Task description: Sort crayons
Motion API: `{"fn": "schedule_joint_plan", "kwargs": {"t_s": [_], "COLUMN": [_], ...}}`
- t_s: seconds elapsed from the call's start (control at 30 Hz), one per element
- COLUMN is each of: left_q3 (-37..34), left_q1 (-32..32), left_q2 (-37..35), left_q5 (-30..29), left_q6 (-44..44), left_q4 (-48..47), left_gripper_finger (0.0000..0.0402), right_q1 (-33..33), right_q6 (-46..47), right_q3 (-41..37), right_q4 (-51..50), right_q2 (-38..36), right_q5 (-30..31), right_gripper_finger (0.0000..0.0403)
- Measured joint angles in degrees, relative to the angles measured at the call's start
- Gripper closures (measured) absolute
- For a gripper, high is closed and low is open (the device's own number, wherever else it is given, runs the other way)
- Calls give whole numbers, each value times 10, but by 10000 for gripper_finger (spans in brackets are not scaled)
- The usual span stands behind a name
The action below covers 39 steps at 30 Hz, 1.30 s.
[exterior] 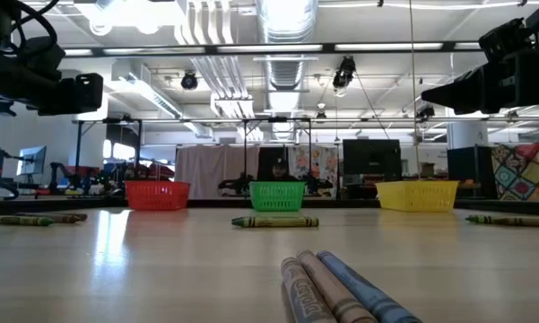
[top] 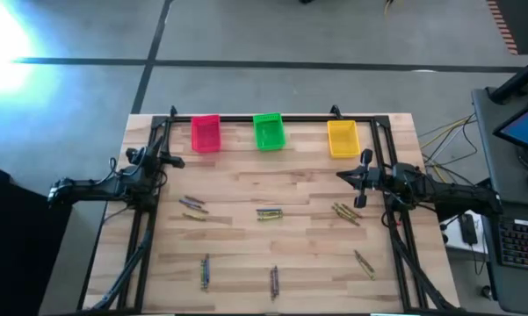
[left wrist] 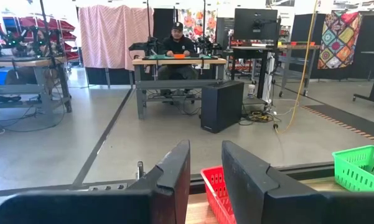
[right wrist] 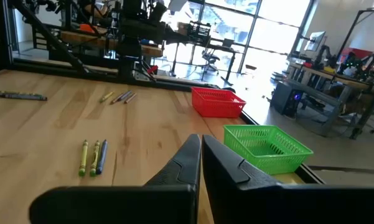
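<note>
Crayons lie flat on the wooden table in small groups: at the left (top: 193, 206), in the middle (top: 270, 213), at the right (top: 345, 212), and three groups near the front edge (top: 205, 272) (top: 274, 281) (top: 364, 262). My left gripper (top: 177, 161) hovers at the table's left side, near the pink bin (top: 206, 133). Its fingers are a little apart (left wrist: 206, 155) and empty. My right gripper (top: 341, 175) hovers at the right side, below the yellow bin (top: 343, 139). It is shut (right wrist: 201, 146) and empty. Both are well above the table in the low view.
The pink bin, the green bin (top: 268, 132) and the yellow bin stand in a row along the table's far edge. Dark frame rails (top: 149, 228) run along the table's left and right sides. A person sits at a desk (left wrist: 177, 46) in the room beyond.
</note>
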Motion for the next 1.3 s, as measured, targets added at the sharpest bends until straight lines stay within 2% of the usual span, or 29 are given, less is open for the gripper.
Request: {"fn": "schedule_joint_plan", "kwargs": {"t_s": [0.83, 1.03, 1.17, 1.3], "left_q3": [0, 0, 0, 0], "left_q1": [0, 0, 0, 0], "left_q2": [0, 0, 0, 0], "left_q5": [0, 27, 37, 53], "left_q6": [25, -39, -89, -184], "left_q4": [3, 4, 5, 10], "left_gripper_finger": [326, 326, 326, 326], "right_q1": [0, 0, 0, 0], "right_q6": [-14, -106, -110, -97], "right_q3": [0, 0, 0, 0], "right_q4": [1, 2, 0, 0], "right_q2": [0, 0, 0, 0], "right_q5": [0, 1, 1, -1], "right_gripper_finger": [394, 394, 394, 394]}}
